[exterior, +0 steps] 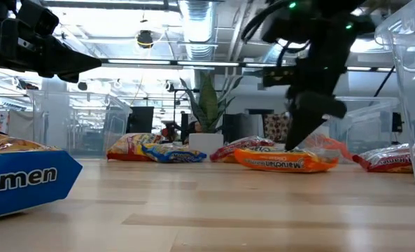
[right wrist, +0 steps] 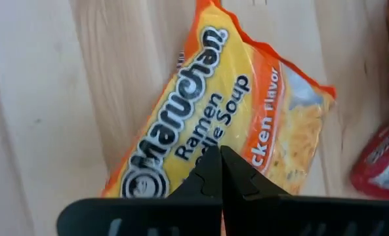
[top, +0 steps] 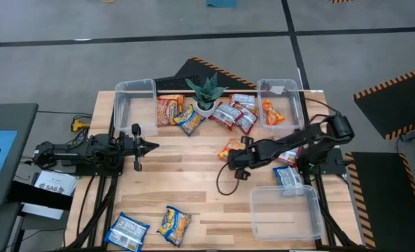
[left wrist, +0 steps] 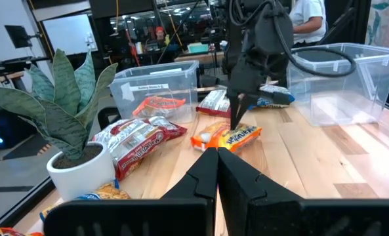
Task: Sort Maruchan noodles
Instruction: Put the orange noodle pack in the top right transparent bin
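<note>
An orange Maruchan noodles packet [top: 229,147] lies flat on the wooden table, right of centre. My right gripper [top: 234,160] is shut and slants down over it, its tips [right wrist: 219,158] just above the packet's printed face [right wrist: 201,118]. More packets [top: 188,119] lie around a potted plant at the far edge. One orange packet [top: 271,112] sits in the far right bin. A blue packet [top: 127,229] and a yellow-and-blue one [top: 173,224] lie near the left front. My left gripper [top: 155,145] waits shut at the left, pointing level across the table. My right gripper's shut fingertips [exterior: 291,142] come down from above, slanting from the table's right, right at the top face of the orange packet [exterior: 284,159]. I cannot tell whether they touch it. The packet lies flat on the table.
Clear bins stand at the far left [top: 136,105], far right [top: 280,89] and near right [top: 284,210]. A potted plant [top: 206,94] stands between the far bins. A blue packet [top: 288,176] lies by the right arm's base. Bare wood shows mid-table.
</note>
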You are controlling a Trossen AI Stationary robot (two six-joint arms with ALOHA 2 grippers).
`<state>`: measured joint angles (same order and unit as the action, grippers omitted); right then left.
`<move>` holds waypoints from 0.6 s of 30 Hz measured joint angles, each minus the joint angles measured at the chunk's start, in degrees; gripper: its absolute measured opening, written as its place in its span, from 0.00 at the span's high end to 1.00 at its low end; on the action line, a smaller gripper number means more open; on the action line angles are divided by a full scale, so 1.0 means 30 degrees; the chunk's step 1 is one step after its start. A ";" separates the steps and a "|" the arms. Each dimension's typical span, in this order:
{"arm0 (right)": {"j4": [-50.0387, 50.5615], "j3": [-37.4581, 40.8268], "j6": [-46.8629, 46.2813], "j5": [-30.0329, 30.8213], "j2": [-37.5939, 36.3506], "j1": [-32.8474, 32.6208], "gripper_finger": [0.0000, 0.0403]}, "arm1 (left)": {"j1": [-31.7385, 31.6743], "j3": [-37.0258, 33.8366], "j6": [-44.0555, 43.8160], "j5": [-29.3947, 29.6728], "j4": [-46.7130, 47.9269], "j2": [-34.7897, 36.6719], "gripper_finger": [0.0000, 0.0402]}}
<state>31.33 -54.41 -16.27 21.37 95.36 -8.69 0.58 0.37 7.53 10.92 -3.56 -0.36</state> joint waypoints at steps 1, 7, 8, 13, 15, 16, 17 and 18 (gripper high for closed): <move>0.0080 0.0216 -0.0189 0.0007 -0.0308 0.0000 0.98 | 0.0000 -0.0003 0.0000 0.0000 -0.0003 0.0000 1.00; -0.0198 0.0721 -0.0460 0.0175 -0.1746 0.0022 0.96 | 0.0000 0.0001 -0.0007 0.0000 0.0001 0.0000 1.00; -0.0366 0.0705 -0.0466 0.0175 -0.2046 0.0030 0.95 | 0.0001 -0.0003 -0.0001 0.0000 0.0002 0.0000 1.00; -0.0398 0.0700 -0.1286 -0.0557 -0.3182 0.0361 0.88 | 0.0007 -0.0002 -0.0007 0.0000 -0.0001 0.0000 1.00; -0.0227 0.0698 -0.2244 -0.1621 -0.3426 0.0799 0.84 | 0.0007 -0.0003 -0.0007 0.0000 0.0004 0.0000 1.00; -0.0161 0.0698 -0.2598 -0.2330 -0.3449 0.1012 0.83 | 0.0007 -0.0003 0.0000 0.0000 -0.0001 0.0000 1.00; -0.0117 0.0698 -0.2928 -0.2990 -0.3449 0.1231 0.80 | 0.0001 -0.0003 -0.0001 0.0000 -0.0002 0.0000 1.00; 0.0021 0.0698 -0.3282 -0.3515 -0.3436 0.1432 0.77 | 0.0007 -0.0003 -0.0007 0.0000 0.0003 0.0000 1.00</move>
<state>31.39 -52.31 -26.12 10.82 85.05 -4.39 0.60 0.36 7.51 10.92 -3.55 -0.36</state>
